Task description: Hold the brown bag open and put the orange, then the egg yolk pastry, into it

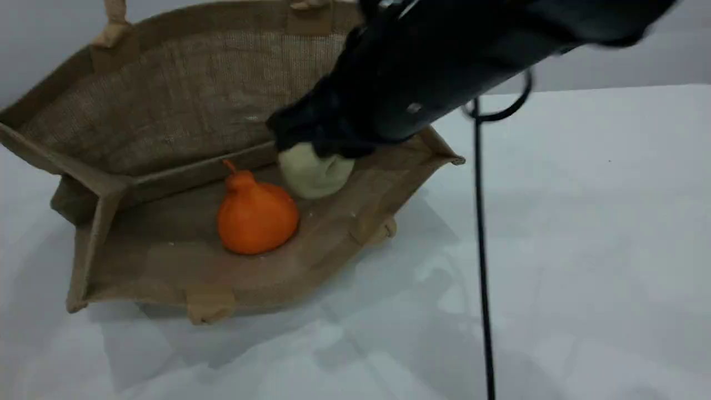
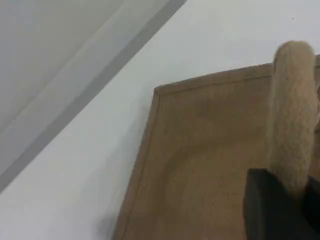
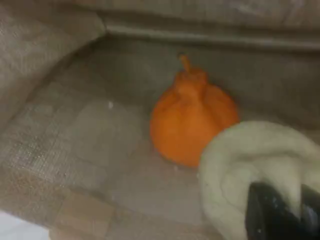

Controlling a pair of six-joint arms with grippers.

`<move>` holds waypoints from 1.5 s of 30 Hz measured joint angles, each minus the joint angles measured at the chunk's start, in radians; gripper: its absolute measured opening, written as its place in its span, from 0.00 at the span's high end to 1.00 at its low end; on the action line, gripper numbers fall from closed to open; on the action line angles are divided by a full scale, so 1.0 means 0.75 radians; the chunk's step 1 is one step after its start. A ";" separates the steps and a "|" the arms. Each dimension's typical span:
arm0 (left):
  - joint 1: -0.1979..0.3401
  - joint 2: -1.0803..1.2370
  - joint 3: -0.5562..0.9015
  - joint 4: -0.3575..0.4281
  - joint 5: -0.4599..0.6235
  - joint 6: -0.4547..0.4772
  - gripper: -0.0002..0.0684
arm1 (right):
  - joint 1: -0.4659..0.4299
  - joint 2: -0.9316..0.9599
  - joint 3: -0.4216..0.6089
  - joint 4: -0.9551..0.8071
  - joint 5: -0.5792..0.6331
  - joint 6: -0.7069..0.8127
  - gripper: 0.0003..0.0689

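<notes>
Big brown bag point(image 1: 183, 111) lying on its side on the white bench point(image 1: 583, 222), mouth wide open toward the camera. Far wall of the bag lifted up high, near wall flat on the bench.

Orange point(image 1: 255, 214) sitting inside the bag on the flat wall, knobby neck pointing up. Egg yolk pastry point(image 1: 315, 169) inside the bag too, held up above and to the right of the orange, not touching it.

Right gripper point(image 3: 280, 212) closed tight on the egg yolk pastry point(image 3: 260, 170), dark fingertips pressed into the soft pale dough. Pastry held in the air, well above the bag floor. Orange point(image 3: 192, 122) right beside it in the right wrist view. Black right arm point(image 1: 444, 61) reaching down from the top edge, blurry.

Left gripper point(image 2: 282, 195) closed tight on a light fuzzy handle point(image 2: 292, 110) of the brown bag point(image 2: 200, 165), holding that side up.

Thin black cable point(image 1: 482, 250) hanging down on the right, over the bench.
</notes>
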 joint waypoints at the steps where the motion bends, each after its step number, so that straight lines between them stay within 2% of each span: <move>1: 0.000 0.000 0.000 0.000 0.000 0.000 0.86 | 0.000 0.034 -0.029 -0.002 0.006 0.000 0.97; 10: 0.000 0.000 0.000 0.000 0.000 0.000 0.86 | 0.001 0.252 -0.323 -0.004 0.072 -0.031 0.96; 14: 0.000 0.000 0.000 0.000 0.000 -0.001 0.86 | 0.001 0.296 -0.403 -0.004 0.094 -0.038 0.89; 17: 0.000 0.000 0.000 0.000 0.000 -0.001 0.86 | 0.001 0.321 -0.426 -0.004 0.127 -0.038 0.74; 23: 0.000 0.000 0.000 0.000 0.001 -0.001 0.86 | 0.001 0.313 -0.441 -0.006 0.181 -0.038 0.28; 26: 0.000 0.000 0.000 0.000 0.001 -0.001 0.86 | -0.001 0.298 -0.441 -0.007 0.222 -0.070 0.16; 31: 0.000 0.000 0.000 0.000 0.001 -0.001 0.86 | -0.021 0.240 -0.441 -0.009 0.271 -0.095 0.16; 36: 0.000 0.000 0.000 0.000 0.001 -0.003 0.86 | -0.093 0.139 -0.441 -0.047 0.363 -0.099 0.17; 45: 0.000 0.000 0.000 0.000 0.001 -0.003 0.86 | -0.340 -0.109 -0.441 -0.201 0.604 -0.098 0.17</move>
